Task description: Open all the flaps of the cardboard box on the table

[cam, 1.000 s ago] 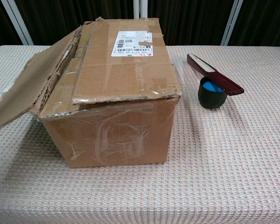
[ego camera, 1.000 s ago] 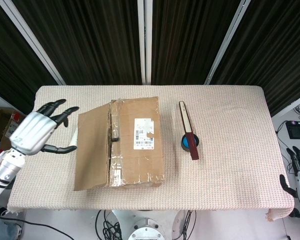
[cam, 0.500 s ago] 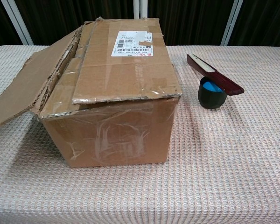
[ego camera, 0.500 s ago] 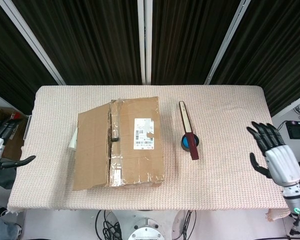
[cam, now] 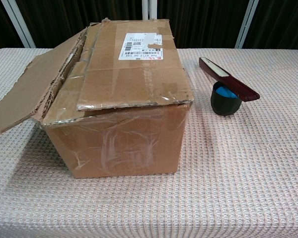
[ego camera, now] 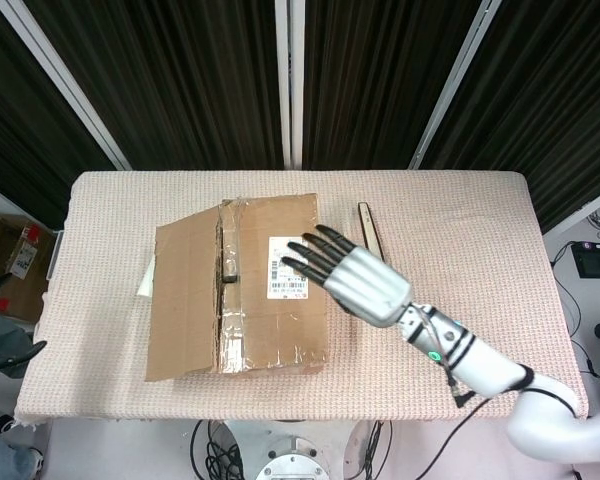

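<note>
Now the cardboard box (ego camera: 242,284) sits left of the table's (ego camera: 460,230) middle, its left flap (ego camera: 185,298) lifted, its right flap (ego camera: 278,280) flat. The fingers should hook under that flap's left edge and lift outward. The right hand (ego camera: 352,277) hovers over it, empty, fingers spread, palm down.

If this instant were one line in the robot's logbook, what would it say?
box: left flap open, labelled flap down | right hand: open, over labelled flap | left hand: barely in view
</note>
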You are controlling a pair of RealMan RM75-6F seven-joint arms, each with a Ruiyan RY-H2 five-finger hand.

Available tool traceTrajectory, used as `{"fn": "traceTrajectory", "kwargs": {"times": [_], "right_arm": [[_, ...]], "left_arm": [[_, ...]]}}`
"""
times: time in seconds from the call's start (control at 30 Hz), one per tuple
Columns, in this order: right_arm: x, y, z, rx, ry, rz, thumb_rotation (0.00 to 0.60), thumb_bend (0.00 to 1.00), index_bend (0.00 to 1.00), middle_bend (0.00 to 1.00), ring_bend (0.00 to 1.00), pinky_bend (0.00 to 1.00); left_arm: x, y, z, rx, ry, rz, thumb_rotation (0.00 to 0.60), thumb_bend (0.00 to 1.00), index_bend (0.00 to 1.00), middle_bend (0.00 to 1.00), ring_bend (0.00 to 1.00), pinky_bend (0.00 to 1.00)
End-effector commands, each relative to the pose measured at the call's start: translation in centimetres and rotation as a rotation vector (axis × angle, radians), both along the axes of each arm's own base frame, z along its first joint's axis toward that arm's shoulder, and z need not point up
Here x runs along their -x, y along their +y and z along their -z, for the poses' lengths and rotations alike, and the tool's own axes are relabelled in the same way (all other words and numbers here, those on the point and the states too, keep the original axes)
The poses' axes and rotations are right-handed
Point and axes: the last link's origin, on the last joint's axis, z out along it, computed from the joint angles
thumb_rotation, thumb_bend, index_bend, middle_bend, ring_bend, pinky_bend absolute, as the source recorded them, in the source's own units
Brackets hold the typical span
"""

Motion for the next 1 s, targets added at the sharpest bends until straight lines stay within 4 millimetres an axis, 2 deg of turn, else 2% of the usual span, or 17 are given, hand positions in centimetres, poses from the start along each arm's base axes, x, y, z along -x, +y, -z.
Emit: {"fn": "traceTrajectory", "kwargs": {"times": [0.03,0.17,0.37,0.57,1.0], "right_arm": [[-4.3,0.7,4.3,-0.106,0.055,-0.075,0.600,0.87,0.10,0.11,0.00,0.00],[-5.8,0.4,6.9,-0.133,0.098,-0.075,0.600,0.83,0.16,0.13,0.00,0.00],[-6.6,0.3,9.6,-0.143,0.162,-0.051,0.600,0.83,0.19,0.16,0.00,0.00],[-6.5,0.4,10.8,-0.143,0.191,-0.035,0.600,0.83,0.27,0.23,0.00,0.00],[-6.4,0.5,11.2,-0.153,0.206,-0.019,0.600,0.88,0.34,0.27,0.00,0.00]], "left_arm": [[0.0,-0.1,0.0,-0.007,-0.010,0.002,0.197,0.00,0.09,0.12,0.06,0.18],[0.1,-0.3,0.1,-0.013,-0.002,-0.002,0.197,0.00,0.09,0.12,0.06,0.18],[0.4,-0.7,0.1,-0.016,-0.003,-0.023,0.197,0.00,0.08,0.12,0.06,0.18],[0.8,-0.8,0.1,-0.015,-0.007,-0.032,0.197,0.00,0.08,0.12,0.06,0.18],[0.8,-0.8,0.0,-0.014,-0.011,-0.027,0.196,0.00,0.09,0.12,0.06,0.18]]}}
